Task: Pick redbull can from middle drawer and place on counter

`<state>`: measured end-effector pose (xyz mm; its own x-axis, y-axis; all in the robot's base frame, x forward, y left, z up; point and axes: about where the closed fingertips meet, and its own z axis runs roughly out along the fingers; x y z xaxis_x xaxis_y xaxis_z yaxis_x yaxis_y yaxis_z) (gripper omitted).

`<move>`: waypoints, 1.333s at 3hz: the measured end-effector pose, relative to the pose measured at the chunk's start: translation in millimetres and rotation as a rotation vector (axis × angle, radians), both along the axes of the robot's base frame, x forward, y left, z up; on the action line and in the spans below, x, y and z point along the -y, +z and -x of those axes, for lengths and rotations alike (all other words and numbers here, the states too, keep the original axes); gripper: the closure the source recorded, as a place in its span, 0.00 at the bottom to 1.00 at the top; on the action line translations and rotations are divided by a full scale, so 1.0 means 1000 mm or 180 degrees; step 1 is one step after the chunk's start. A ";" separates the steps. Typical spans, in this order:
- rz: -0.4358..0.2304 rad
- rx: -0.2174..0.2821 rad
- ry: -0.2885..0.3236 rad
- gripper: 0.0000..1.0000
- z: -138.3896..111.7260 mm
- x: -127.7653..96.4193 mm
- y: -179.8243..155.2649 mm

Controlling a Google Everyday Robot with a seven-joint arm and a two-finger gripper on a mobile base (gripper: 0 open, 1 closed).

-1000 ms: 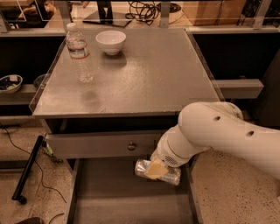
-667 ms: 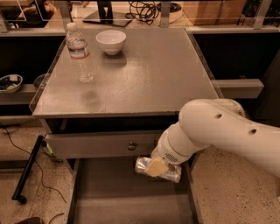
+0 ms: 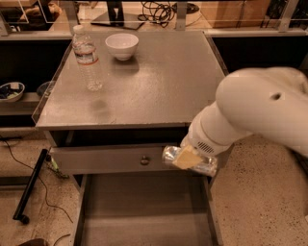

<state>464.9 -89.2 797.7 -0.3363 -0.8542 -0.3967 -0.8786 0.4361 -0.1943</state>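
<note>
Silver redbull can [image 3: 207,166] (lying sideways) | gripper [image 3: 188,157] clamped on it; above middle drawer [image 3: 144,211]

Counter [image 3: 159,91], water bottle [image 3: 87,58], white bowl [image 3: 121,45] (gripper [image 3: 186,158] clasping redbull can [image 3: 169,153] below its front edge)

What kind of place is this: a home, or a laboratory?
Probably a laboratory or office test area, not a home: loose cables lie behind a grey counter with a clear plastic edge, and a robot tool holds the redbull can above the open middle drawer.
</note>
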 end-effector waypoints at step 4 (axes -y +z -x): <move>0.0252 0.0387 -0.0388 1.00 -0.029 0.054 0.084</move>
<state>493.8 -142.9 881.2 -0.3928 -0.8402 -0.3739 -0.7882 0.5171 -0.3338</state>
